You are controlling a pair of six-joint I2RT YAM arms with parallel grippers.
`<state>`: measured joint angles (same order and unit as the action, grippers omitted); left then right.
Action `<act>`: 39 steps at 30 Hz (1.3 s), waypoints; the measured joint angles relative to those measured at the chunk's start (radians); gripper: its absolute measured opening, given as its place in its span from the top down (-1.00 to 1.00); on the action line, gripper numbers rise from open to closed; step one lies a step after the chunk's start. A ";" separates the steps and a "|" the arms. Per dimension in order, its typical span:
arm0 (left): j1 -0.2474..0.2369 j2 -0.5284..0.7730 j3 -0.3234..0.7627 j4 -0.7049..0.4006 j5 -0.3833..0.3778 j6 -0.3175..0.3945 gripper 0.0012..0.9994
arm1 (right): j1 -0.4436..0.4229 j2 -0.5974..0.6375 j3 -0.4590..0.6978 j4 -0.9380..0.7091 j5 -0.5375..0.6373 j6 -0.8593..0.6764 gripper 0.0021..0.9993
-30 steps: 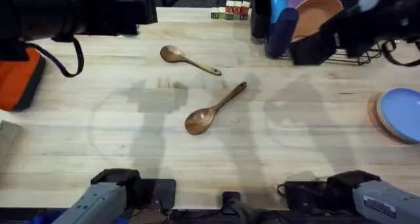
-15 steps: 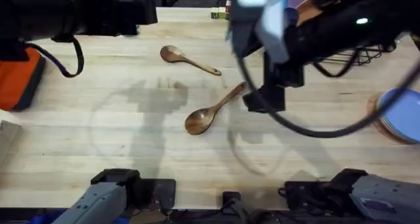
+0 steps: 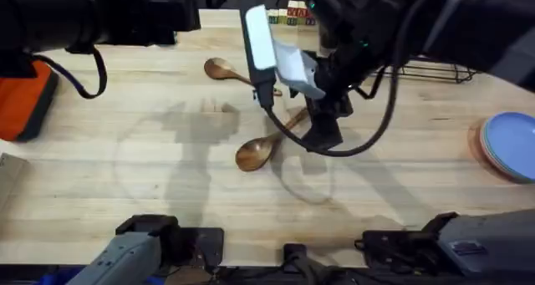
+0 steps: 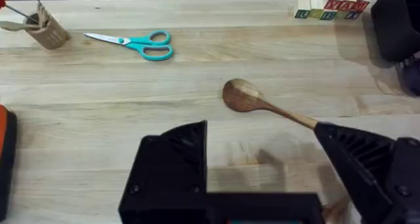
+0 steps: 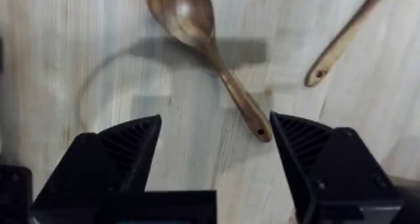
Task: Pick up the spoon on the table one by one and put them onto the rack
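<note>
Right arm, upper centre of the overhead frame: black housings, a white-and-grey panel, a small green indicator light, and a black cable looping below. Left arm, upper left: black links with a dark cable trailing beneath. Both bases, along the bottom edge: grey casings on black mounts. Right hand (image 5: 213, 148) and left hand (image 4: 262, 178): black fingers, their inner faces ribbed.

place: robot lab bench, staged as a kitchen | evidence: pale wooden table (image 3: 125, 176) with two arm bases at its near edge | black wire rack (image 3: 435, 68), blue plates (image 3: 512, 143) | letter blocks (image 4: 335, 8), teal scissors (image 4: 134, 43), utensil cup (image 4: 46, 30)
</note>
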<state>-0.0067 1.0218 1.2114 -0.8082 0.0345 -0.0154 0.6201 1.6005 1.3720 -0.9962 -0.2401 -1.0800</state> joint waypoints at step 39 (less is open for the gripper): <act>0.000 0.000 0.000 -0.019 0.000 0.000 -0.99 | 0.032 0.226 0.000 0.055 0.000 -0.279 -1.00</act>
<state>-0.0067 1.0218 1.2114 -0.8272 0.0345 -0.0154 0.6518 1.8267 1.3724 -0.9416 -0.2401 -1.3586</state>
